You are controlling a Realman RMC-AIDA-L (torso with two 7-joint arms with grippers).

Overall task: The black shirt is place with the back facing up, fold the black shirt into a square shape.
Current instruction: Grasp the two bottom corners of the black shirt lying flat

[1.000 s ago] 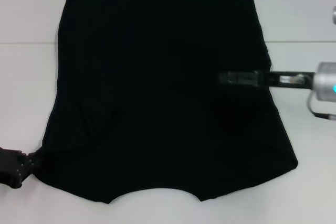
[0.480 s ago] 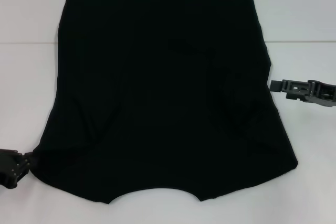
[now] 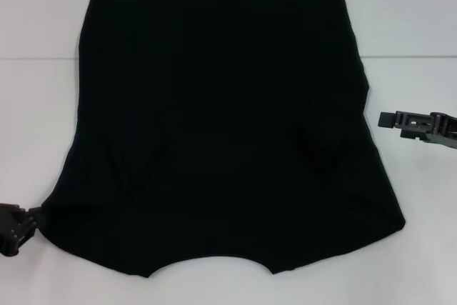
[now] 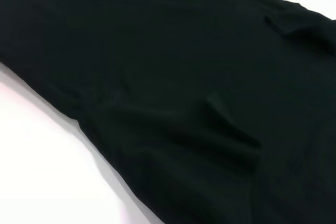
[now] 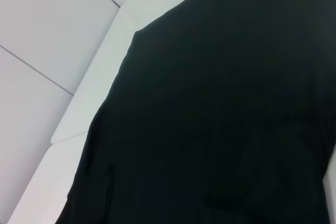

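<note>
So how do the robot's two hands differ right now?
The left hand sits at the black shirt's near left corner, touching the cloth; the right hand hangs off the shirt's right edge, apart from it, over the bare white table. The left shows only a stub at the picture's edge; the right reaches in sideways. Both are dark.

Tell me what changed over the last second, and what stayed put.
The right gripper pulled back off the black shirt, moving out to the robot's right; it now sits clear of the shirt's right edge over the white table. The folded-in right sleeve flap lies where it was left. The left gripper stayed at the shirt's near left corner, and the shirt's outline is unchanged.
</note>
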